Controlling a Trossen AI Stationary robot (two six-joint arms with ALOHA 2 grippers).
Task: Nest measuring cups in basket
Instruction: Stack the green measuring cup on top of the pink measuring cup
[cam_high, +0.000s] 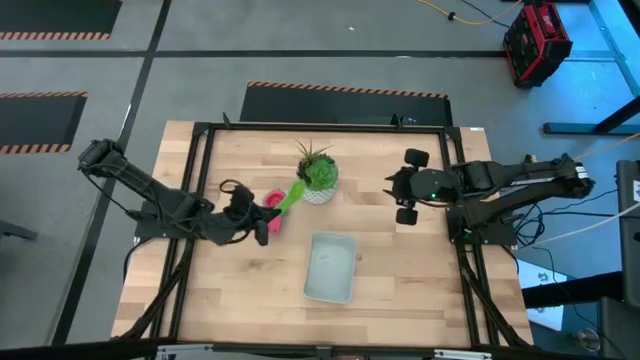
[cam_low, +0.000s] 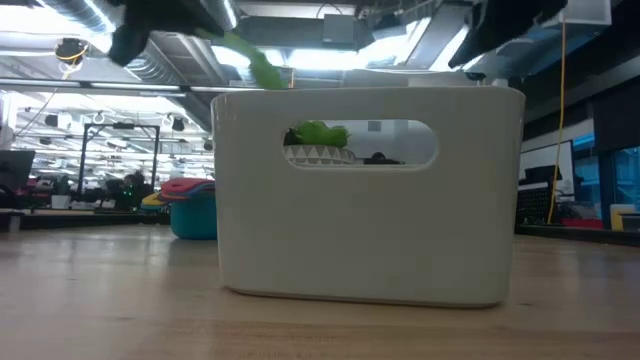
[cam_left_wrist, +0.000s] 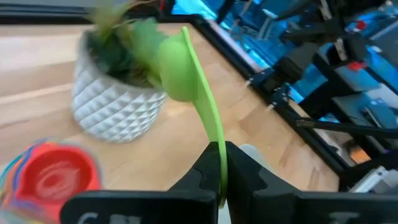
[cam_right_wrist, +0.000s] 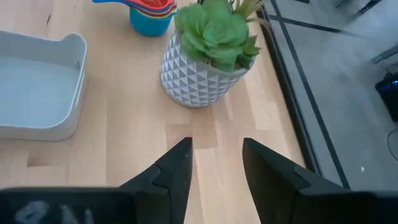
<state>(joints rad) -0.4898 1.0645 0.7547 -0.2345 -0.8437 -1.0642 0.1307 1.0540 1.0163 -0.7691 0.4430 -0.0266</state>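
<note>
One green measuring cup (cam_left_wrist: 180, 62) is off the table, pinched by the flat end of its handle between the pressed-together fingers of the left gripper (cam_left_wrist: 222, 163), its bowl riding just in front of the white pot with the green plant (cam_high: 318, 178). The other measuring cups (cam_right_wrist: 151, 12) sit stacked together on the wood beside that pot, blue at the bottom with pink and red inside it. The basket (cam_high: 331, 267) lies nearer the front edge, apart from both the pot and the stack, and it looks empty. The step in hand seems to be carrying the green cup over to the other measuring cups. To do it well, the arm should lift clear of the plant's leaves before swinging across, since the bowl is very near them. The grip is far out on a thin handle, so the cup may pivot; keep the travel slow and level, then lower it into the stacked cups before releasing. The right gripper (cam_right_wrist: 214, 163) waits near the table's right edge, fingers spread and holding nothing.
</note>
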